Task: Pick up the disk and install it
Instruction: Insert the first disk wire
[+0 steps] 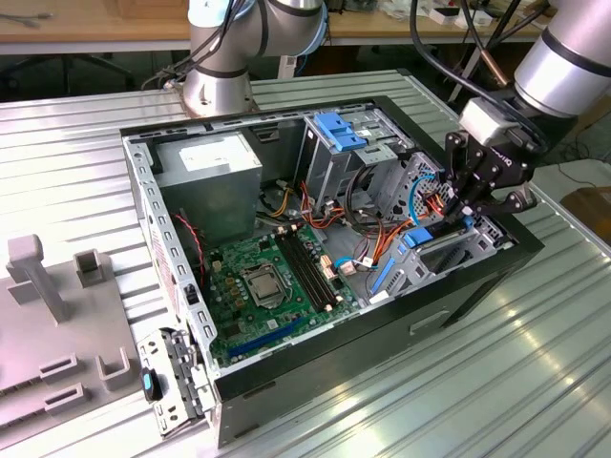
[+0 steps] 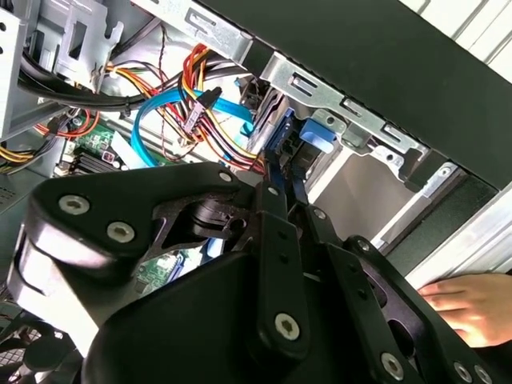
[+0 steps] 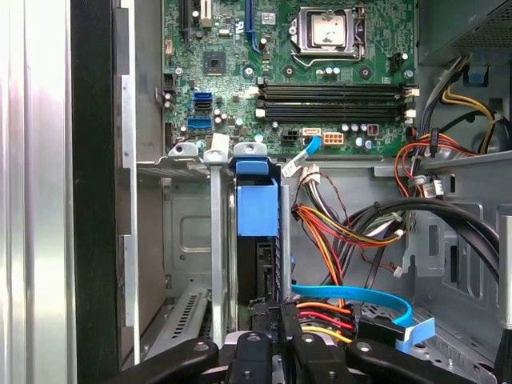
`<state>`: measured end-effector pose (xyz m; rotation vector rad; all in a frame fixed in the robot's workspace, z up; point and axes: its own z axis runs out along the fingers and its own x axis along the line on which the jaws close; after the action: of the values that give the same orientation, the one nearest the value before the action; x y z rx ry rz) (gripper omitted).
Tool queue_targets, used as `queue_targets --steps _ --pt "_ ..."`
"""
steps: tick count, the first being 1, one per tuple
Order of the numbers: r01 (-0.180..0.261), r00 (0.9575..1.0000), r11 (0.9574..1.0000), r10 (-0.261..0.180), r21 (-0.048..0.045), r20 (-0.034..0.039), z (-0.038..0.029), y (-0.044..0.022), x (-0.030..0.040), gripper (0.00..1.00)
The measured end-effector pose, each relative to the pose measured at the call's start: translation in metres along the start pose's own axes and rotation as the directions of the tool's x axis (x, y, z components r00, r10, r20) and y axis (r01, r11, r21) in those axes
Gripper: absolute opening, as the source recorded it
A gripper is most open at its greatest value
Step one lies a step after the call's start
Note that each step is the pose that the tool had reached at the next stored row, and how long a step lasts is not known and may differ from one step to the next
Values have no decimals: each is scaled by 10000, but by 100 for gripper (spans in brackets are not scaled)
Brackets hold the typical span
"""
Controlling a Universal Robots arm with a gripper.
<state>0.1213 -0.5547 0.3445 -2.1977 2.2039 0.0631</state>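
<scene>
In the exterior view the end effector [image 1: 465, 205] hangs over the case's drive bay at the counter's far edge, nearly shut at the disk [image 1: 427, 240]. In both wrist views the disk [image 3: 258, 210] stands edge-on in its slot, directly beyond the fingertips [image 2: 276, 188].

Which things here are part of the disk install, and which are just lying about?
Job:
- disk, blue-railed, standing in its bay
- gripper at the disk
- drive bay

Lying about:
- motherboard
- power supply
- grey fixture blocks beside the case
- a person's hand near the case
</scene>
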Motion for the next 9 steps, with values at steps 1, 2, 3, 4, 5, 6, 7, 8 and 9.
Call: queue_targets --steps 1,2,3,4,5,6,7,8,9 --pt "0 10000 10000 0 -1 12 4 0 0 16" --pt "0 10000 10000 0 -2 22 7 0 1 16" --pt "0 10000 10000 0 -3 31 10 0 1 16" --pt "0 10000 10000 0 -5 49 18 0 1 16" --pt "0 10000 10000 0 -7 60 24 0 1 16" --pt "0 10000 10000 0 -9 70 29 0 2 16" --pt "0 10000 10000 0 -10 79 32 0 2 16" --pt "0 10000 10000 0 -12 89 37 0 2 16" --pt "0 10000 10000 0 -12 94 38 0 2 16"
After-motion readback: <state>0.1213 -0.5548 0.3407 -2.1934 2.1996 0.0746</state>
